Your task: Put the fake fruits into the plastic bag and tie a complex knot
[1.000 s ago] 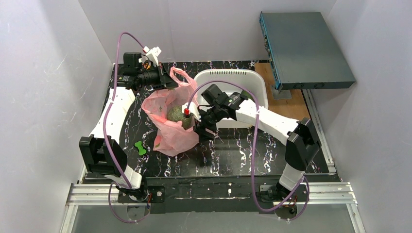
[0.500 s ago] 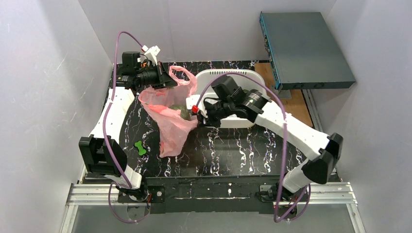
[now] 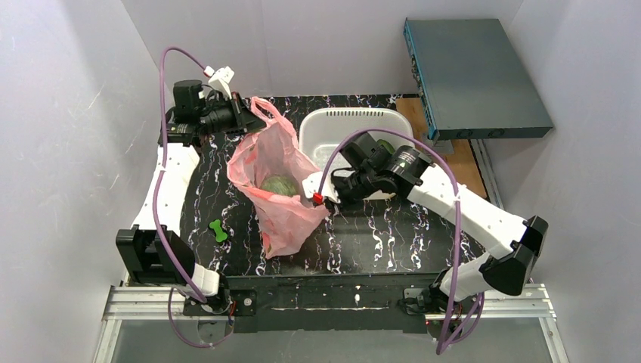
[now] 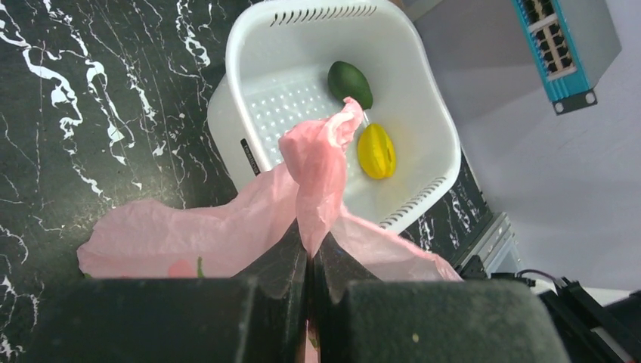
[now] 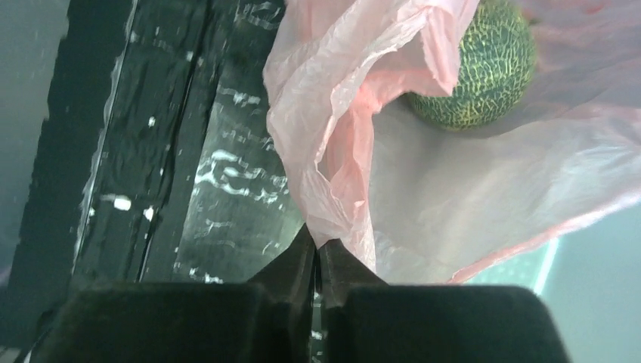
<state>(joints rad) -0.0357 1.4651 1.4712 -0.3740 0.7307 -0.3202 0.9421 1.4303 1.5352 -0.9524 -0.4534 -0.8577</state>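
The pink plastic bag (image 3: 281,215) hangs stretched open between both grippers over the black marbled table. The netted melon (image 3: 279,184) lies inside it and also fills the top of the right wrist view, melon (image 5: 476,68). My left gripper (image 3: 255,119) is shut on a bunched handle loop of the bag (image 4: 317,162) at the far side, left gripper (image 4: 310,246). On the near right, my right gripper (image 3: 319,195) is shut on the bag's rim (image 5: 332,151), right gripper (image 5: 317,243). The dark green avocado (image 4: 350,82) and the yellow fruit (image 4: 376,150) lie in the white basket (image 4: 423,83).
The white perforated basket (image 3: 332,121) stands just behind the right gripper. A small bright green bone-shaped toy (image 3: 218,230) lies on the table left of the bag. A teal network switch (image 3: 476,72) sits on a raised stand at the back right. White walls enclose the table.
The right gripper went from open beside the bag to shut on its rim and lifted it. The left arm drew its handle up and back, spreading the bag's mouth.
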